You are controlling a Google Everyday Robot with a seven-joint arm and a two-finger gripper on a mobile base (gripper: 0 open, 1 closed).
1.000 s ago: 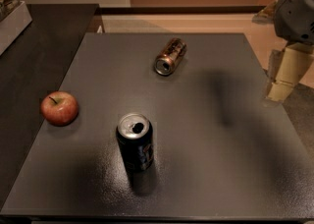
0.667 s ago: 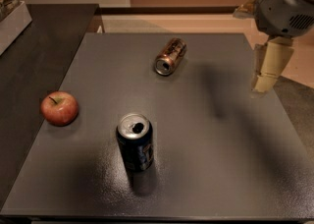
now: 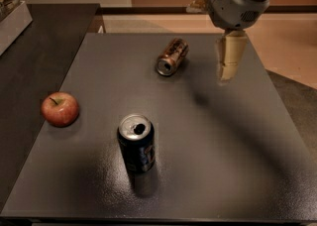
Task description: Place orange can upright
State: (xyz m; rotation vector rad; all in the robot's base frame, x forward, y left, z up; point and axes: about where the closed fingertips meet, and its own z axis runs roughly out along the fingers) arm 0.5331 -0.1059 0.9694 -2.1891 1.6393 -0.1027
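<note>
Camera view: The copper-orange aluminium drink can [image 3: 172, 56] lies on its side on the dark grey flat worktop [image 3: 223, 145]. It is near the far edge, about midway between the far corners, with its silver top turned toward the near-left corner.

The grey robot arm enters from the far-right corner. Its pale beige gripper [image 3: 228, 74] points downward above the worktop, to the right of the orange can and apart from it. The gripper is open, and it holds nothing visible.

A dark blue drink can [image 3: 136, 149] with its tab opened stands upright toward the near edge. A red apple [image 3: 60, 109] rests near the left edge.
</note>
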